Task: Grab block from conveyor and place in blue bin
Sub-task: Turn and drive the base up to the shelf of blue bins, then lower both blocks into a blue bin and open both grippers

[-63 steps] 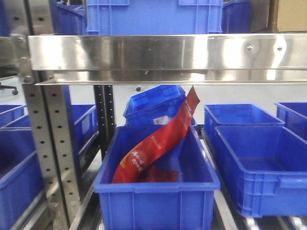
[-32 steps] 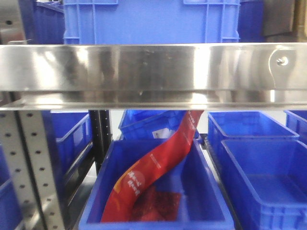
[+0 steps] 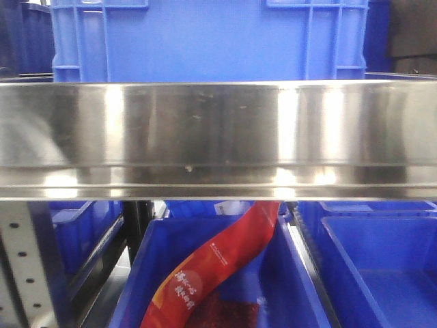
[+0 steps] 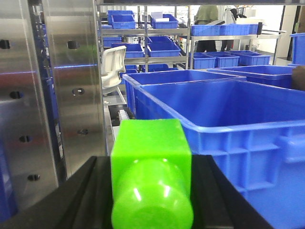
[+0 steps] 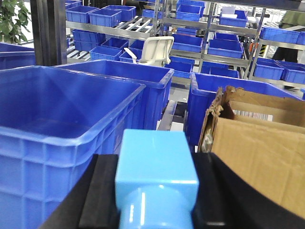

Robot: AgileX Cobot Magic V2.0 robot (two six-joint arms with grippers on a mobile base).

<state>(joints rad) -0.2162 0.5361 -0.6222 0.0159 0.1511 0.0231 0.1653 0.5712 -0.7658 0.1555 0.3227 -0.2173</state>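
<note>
Squarely — block (image 4: 150, 140) within left gripper (image 4: 151, 167)

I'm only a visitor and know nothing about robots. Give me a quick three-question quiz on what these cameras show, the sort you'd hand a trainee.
1. Multiple choice: the block in the left pincer is A) red, B) green, C) yellow.
2. True or false: the right pincer holds nothing.
3. In the front view, what lies slanted in the blue bin under the steel shelf rail?
Key: 1 B. 2 False: it grips a light blue block. 3 A long red packet.
</note>
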